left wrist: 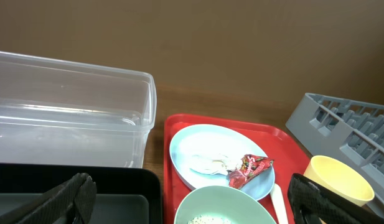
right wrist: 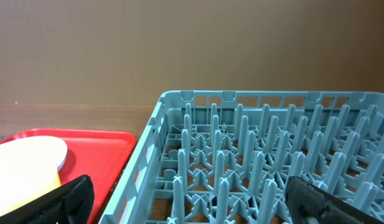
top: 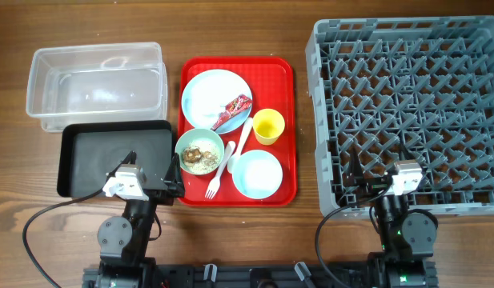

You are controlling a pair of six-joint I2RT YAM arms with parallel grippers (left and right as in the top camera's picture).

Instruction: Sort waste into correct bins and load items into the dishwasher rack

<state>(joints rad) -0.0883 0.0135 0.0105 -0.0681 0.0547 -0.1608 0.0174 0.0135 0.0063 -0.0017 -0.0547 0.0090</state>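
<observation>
A red serving tray (top: 285, 80) holds a pale blue plate (top: 206, 92) with a red wrapper (top: 233, 112) and a white tissue (left wrist: 210, 163), a yellow cup (top: 268, 126), a pale green bowl (top: 200, 150) with rice scraps, a pale blue bowl (top: 257, 174), and a white fork (top: 214, 180) and spoon (top: 240, 142). The clear tub (top: 94, 84) and black tray (top: 110, 156) lie to the left, and the grey rack (top: 411, 112) to the right. My left gripper (top: 153, 166) is open and empty over the black tray's right edge. My right gripper (top: 380, 170) is open and empty over the rack's near edge.
The table is bare brown wood (top: 303, 120) between the red tray and the rack. The left wrist view shows the tub (left wrist: 73, 106), the plate (left wrist: 204, 146), the cup (left wrist: 338, 177) and a rack corner (left wrist: 347, 124). The right wrist view shows the rack's pegs (right wrist: 241, 124).
</observation>
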